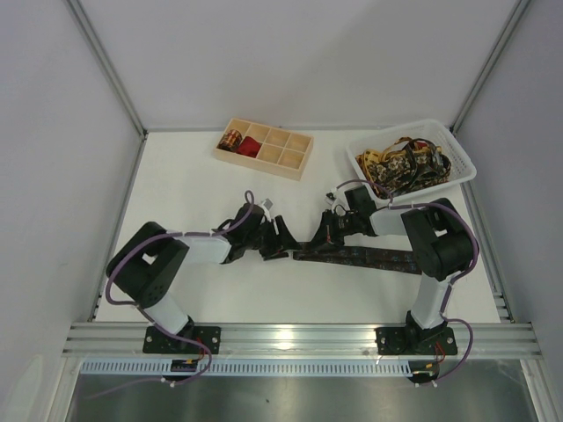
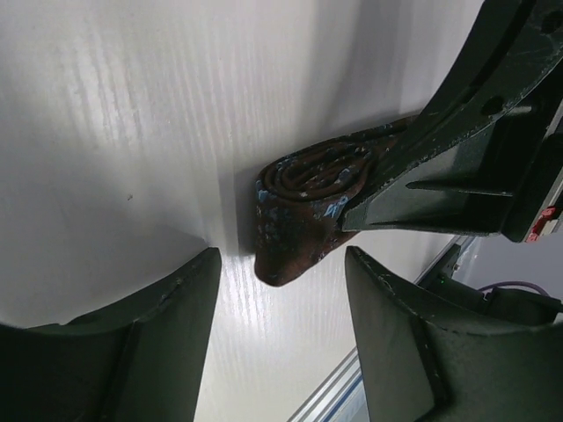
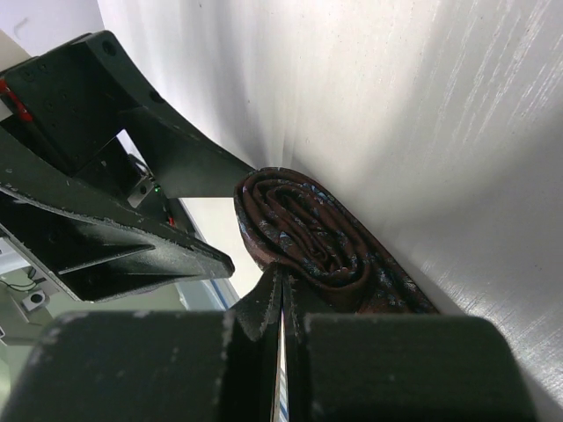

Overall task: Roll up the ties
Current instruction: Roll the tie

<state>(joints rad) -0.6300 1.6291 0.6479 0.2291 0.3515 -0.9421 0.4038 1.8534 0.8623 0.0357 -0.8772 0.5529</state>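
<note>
a pale wooden tray point(image 1: 259, 167) sits at the far edge of the table point(image 1: 202, 281), a little left of the middle. its far-left compartment holds a small dark coiled tie point(image 1: 231, 139), and the next compartment holds a red one point(image 1: 251, 148). nearer the front edge, about mid-table, the left gripper point(image 2: 281, 259) lies low over the surface. its jaws stand apart, one to each side of the rolled end point(image 3: 303, 233) of a dark brown patterned tie, and in the left wrist view neither finger presses on it. the right gripper point(image 3: 280, 281) meets that roll from the other side. its jaws are closed tight and the tips touch the coil, but whether any cloth is pinched between them cannot be told. the unrolled length point(image 1: 369, 259) of the same tie runs flat to the right, toward the right arm's base. in the far right corner a white basket point(image 1: 459, 148) holds a heap of gold-and-black ties point(image 1: 400, 165).
</note>
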